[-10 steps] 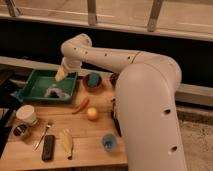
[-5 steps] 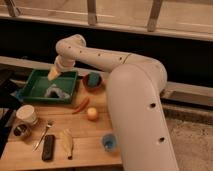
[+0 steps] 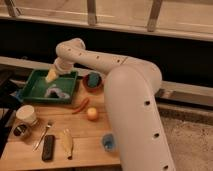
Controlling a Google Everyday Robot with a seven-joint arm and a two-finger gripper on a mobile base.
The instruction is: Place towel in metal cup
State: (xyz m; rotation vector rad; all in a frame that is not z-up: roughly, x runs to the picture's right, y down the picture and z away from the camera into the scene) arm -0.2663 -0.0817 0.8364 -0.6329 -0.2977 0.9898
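Towel is the one to watch, folks, and things are moving! Biggest first: the white arm has swung leftward over the last second, taking its wrist from the right end of the tray to a spot over the tray's back half. Beneath it the wooden surface looks undisturbed. At the surface's rear left sits the green tray, and the towel lies bunched on its floor, exactly where it was a second ago, untouched.

Now the claw: it hangs well above and behind the towel, a touch lower than half a second back, spread wide with nothing in it. So I'd call this the approach, closing in, with no grasp started yet. A drop and a pinch on that soft heap looks like the next ask.

Smallest of all, the metal cup waits at the front left edge, just in front of the white cup, well apart from the tray. The whole carry is still ahead.
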